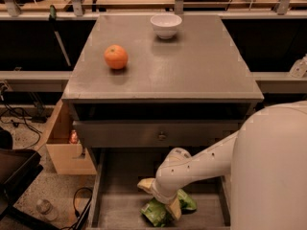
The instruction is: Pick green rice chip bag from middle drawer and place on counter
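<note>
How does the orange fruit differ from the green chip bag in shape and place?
The orange fruit is round and smooth; the green rice chip bag is crumpled. The fruit sits on the counter; the bag lies in the middle drawer, with the gripper over it.
</note>
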Robot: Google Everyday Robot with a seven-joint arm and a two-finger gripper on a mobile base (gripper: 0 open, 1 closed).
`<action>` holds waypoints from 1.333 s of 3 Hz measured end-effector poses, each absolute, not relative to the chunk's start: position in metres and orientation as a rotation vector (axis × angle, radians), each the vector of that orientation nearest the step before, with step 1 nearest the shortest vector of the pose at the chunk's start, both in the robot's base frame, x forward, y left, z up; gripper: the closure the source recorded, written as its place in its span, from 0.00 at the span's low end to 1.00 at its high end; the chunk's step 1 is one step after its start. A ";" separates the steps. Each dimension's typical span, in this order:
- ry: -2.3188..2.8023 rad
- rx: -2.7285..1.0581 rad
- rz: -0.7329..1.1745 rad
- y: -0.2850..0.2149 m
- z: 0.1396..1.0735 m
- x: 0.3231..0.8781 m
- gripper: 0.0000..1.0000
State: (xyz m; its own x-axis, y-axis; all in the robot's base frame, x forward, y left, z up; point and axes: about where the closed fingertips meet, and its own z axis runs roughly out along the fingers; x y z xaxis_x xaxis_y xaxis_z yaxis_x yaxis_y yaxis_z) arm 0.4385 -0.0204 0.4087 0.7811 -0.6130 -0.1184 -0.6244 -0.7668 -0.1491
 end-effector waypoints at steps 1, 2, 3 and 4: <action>0.998 -2.754 0.101 -0.021 0.402 0.432 0.00; 1.013 -2.713 0.119 -0.019 0.389 0.423 0.00; 1.022 -2.665 0.148 -0.015 0.376 0.416 0.17; 1.021 -2.666 0.149 -0.014 0.375 0.416 0.41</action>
